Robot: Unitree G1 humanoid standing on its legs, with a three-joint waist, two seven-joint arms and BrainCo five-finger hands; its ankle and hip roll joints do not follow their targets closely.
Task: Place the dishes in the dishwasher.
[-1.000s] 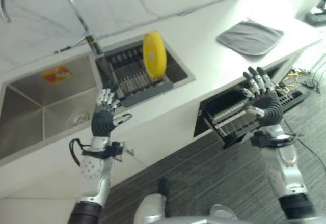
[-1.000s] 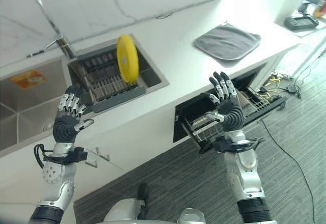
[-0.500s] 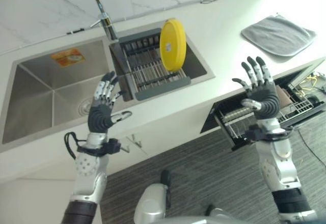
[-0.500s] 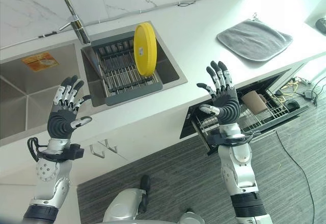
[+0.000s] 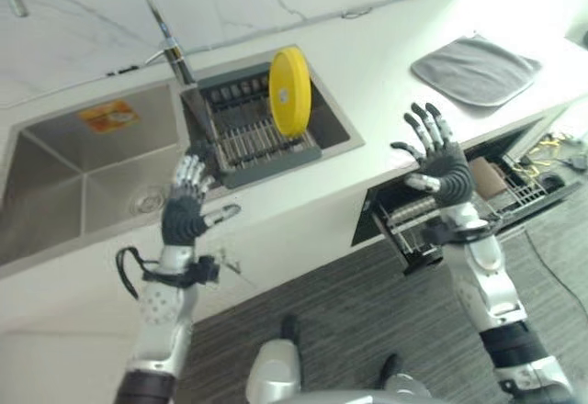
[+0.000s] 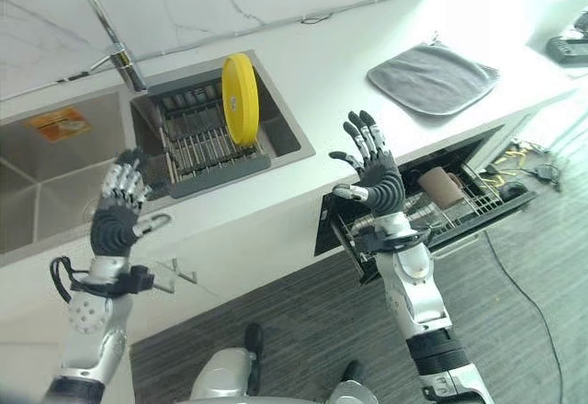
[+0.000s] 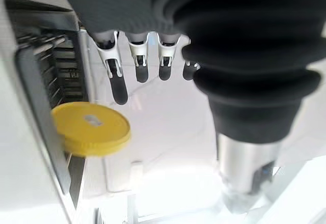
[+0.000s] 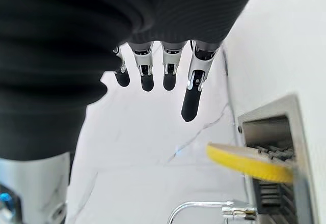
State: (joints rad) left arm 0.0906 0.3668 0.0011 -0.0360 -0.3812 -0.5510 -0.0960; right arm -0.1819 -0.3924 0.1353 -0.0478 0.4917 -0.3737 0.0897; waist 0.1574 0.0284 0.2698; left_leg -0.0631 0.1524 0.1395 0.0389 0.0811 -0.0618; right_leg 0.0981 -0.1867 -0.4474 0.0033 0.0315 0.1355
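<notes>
Both hands are standing raised in the air in front of the counter, and they are holding nothing. The left hand is hovering in front of the sink, with its fingers spread and slightly relaxed; in the left wrist view its fingers are pointing out straight and are touching nothing. The right hand is hovering above the open dishwasher, with its fingers spread wide and its palm turned toward the sink; in the right wrist view its fingers are also straight and free.

The yellow plate is standing on its edge in the dark dish rack, which is sitting in the sink's smaller basin, just beside the faucet. Both hands are well apart from the plate. In the right wrist view the plate is cut off by the rack's side, so only its rim is showing.

The dishwasher is below the counter, and its wire rack is pulled out. A brown cup-like thing is lying in this rack, but I cannot tell exactly what it is. The inside of the dishwasher is dark and hard to make out.

A grey cloth is lying flat on the counter, well apart from the sink.
</notes>
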